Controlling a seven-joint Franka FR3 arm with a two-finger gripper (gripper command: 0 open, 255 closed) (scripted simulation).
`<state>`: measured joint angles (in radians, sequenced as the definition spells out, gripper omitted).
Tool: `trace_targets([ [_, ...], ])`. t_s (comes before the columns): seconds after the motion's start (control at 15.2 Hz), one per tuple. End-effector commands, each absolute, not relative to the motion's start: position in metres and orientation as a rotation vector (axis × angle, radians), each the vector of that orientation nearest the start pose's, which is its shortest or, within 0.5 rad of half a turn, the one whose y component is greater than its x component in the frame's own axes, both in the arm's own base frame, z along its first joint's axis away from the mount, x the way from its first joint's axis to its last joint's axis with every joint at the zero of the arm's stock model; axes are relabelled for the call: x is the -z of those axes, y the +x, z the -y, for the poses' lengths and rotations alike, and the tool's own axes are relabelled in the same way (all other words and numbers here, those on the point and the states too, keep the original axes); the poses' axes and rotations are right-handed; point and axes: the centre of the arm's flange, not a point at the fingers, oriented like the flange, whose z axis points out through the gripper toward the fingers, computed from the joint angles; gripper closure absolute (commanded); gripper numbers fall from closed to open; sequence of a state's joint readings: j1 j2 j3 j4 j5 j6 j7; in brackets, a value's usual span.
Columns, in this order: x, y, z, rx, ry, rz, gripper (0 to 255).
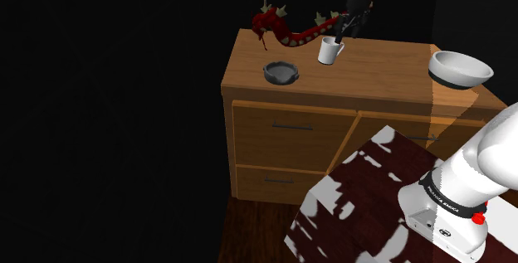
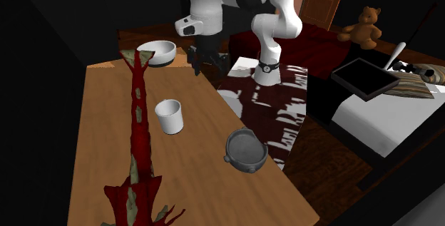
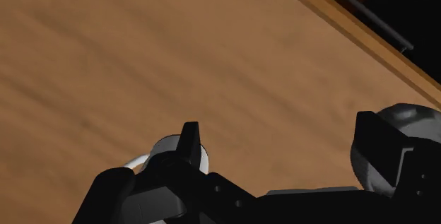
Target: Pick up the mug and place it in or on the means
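Note:
A white mug (image 1: 330, 51) stands upright on the wooden dresser top (image 1: 383, 64), beside the tail of a red spiked dragon figure (image 1: 286, 26). In the second exterior view the mug (image 2: 169, 115) sits between a white bowl (image 2: 157, 52) and a dark grey two-handled dish (image 2: 246, 150). My gripper (image 2: 208, 68) hangs open above the top, between bowl and mug, touching nothing. Seen from the shoulder, the gripper (image 1: 345, 29) is just above and in front of the mug. In the wrist view the gripper (image 3: 283, 145) holds nothing; one finger (image 3: 189, 143) partly covers the mug (image 3: 164, 148), the other the grey dish (image 3: 406, 116).
The dragon figure (image 2: 139, 139) lies lengthwise along the dresser. The white bowl (image 1: 459, 68) sits near the corner closest to my stand (image 1: 365, 203). Drawers with handles (image 1: 292, 126) face outward. A bed with a black tray (image 2: 364, 78) and a teddy bear (image 2: 366, 26) stand beyond.

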<state>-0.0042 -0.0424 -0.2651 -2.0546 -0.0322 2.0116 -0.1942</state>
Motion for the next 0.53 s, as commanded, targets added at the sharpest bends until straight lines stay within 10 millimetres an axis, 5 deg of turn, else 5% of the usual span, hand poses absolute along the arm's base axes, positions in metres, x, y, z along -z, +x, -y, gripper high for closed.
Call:
trace_targets([
  [0.0, -0.444, 0.54, 0.159, -0.009, -3.167, -0.08, 0],
  [0.46, -0.401, 0.611, 0.195, -0.008, -3.195, -0.026, 0],
])
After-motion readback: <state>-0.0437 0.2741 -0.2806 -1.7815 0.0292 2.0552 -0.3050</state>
